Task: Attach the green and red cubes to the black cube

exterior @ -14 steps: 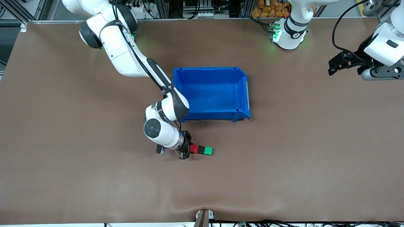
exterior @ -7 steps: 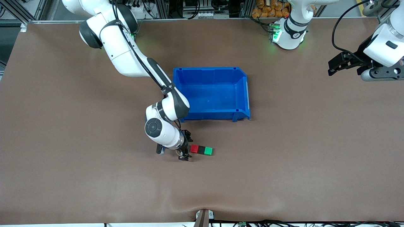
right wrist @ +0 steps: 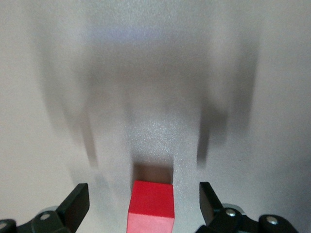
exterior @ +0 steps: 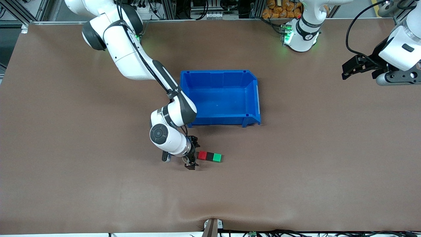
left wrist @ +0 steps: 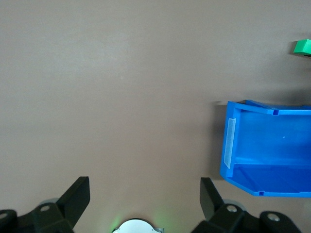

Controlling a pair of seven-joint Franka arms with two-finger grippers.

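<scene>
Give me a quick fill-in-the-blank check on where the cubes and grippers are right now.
1. The black cube sits between the red cube and the ____ cube.
2. The right gripper is open beside the ____ cube.
3. The blue bin holds ____ cubes.
4. The left gripper, also open, waits at the ____ arm's end of the table.

Missing words: green; red; no; left

Brown matte desk (exterior: 296, 171), aluminium frame rails (exterior: 184, 8) and cables along its robot-base edge, even light.

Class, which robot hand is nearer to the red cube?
The right. The right hand sits open right beside the red cube, apart from it. The left hand waits open over the left arm's end of the table.
</scene>
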